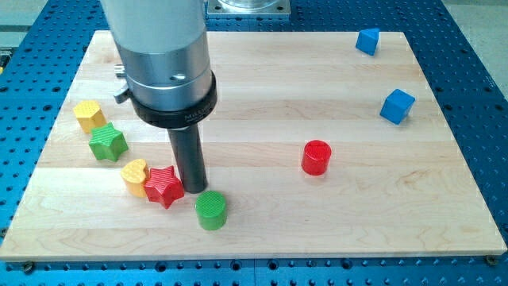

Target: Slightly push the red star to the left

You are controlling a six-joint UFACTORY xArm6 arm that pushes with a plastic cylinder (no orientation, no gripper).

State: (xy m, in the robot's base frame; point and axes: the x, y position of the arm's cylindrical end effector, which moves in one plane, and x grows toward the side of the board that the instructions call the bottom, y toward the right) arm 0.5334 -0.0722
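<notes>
camera view, one moment. red star [163, 186] lies near the desk's [262, 230] near-left edge. end effector is a bare rod with no jaws to open or shut; its tip [192, 189] sits just right of the star, touching or nearly so. yellow heart [136, 175] presses against the star's left side. risk: a leftward push likely shoves the heart too, or overshoots "slightly". green cylinder [211, 210] lies just near-right of the tip; an off-centre contact could spin the star.

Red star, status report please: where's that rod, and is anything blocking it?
My tip at red star's right edge. Yellow heart touching star's left side, in push path.
</notes>
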